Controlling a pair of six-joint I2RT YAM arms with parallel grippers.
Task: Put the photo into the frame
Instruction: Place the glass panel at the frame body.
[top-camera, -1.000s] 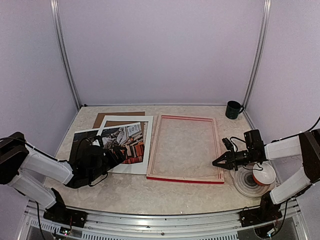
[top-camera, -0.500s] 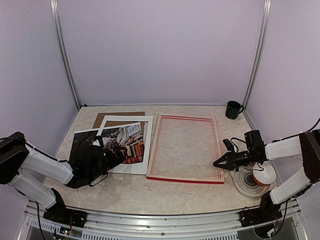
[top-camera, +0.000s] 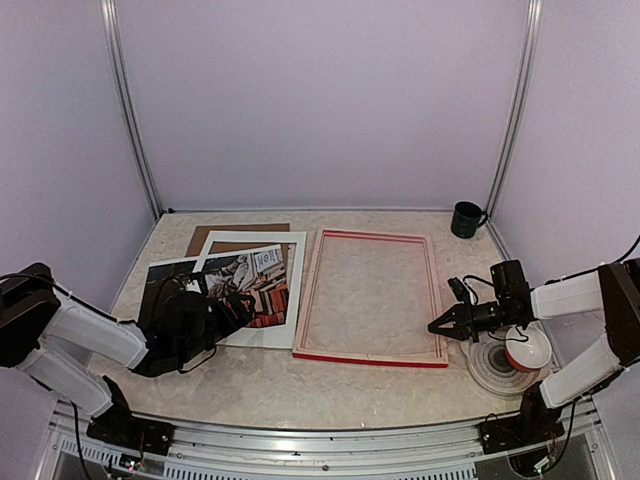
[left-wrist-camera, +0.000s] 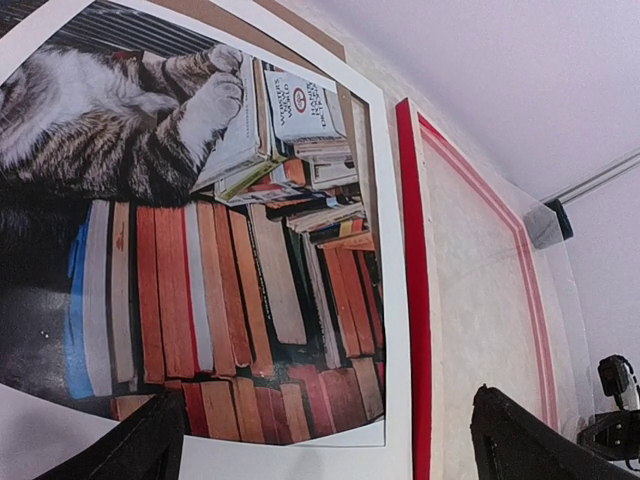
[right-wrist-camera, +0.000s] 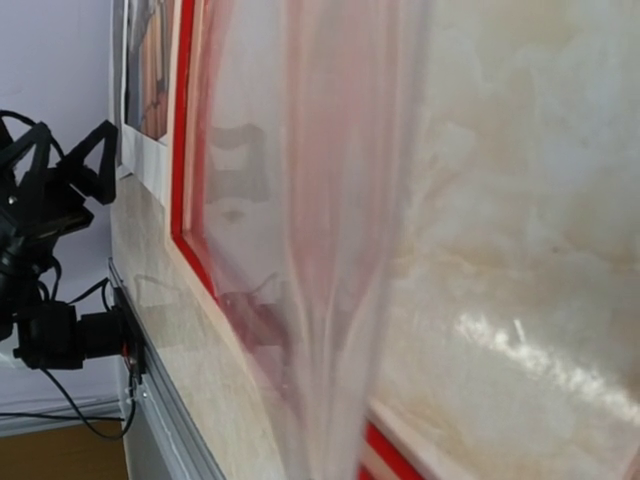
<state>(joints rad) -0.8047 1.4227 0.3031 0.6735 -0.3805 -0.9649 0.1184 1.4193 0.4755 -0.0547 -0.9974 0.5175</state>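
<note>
The photo (top-camera: 252, 285) of a tabby cat on books lies flat at the left, under a white mat (top-camera: 262, 334); its left part sticks out from beneath the mat. It fills the left and middle of the left wrist view (left-wrist-camera: 200, 250). My left gripper (top-camera: 238, 308) hovers over the photo's near part, jaws wide open and empty (left-wrist-camera: 330, 462). The frame (top-camera: 365, 357) lies back-up in the middle, its red rail just right of the mat (left-wrist-camera: 412, 250). My right gripper (top-camera: 438, 325) is at the frame's right rail near the front corner. A blurred clear sheet (right-wrist-camera: 340, 250) rises from where its jaws are; its fingers are hidden.
A brown backing board (top-camera: 225, 235) lies behind the mat. A dark green mug (top-camera: 465, 218) stands at the back right. A stack of plates with a red-and-white bowl (top-camera: 512, 358) sits under the right arm. The walls are close on both sides.
My right gripper has crept slightly to the right and nearer along the frame's right rail. The left arm, photo and frame have not visibly moved.
</note>
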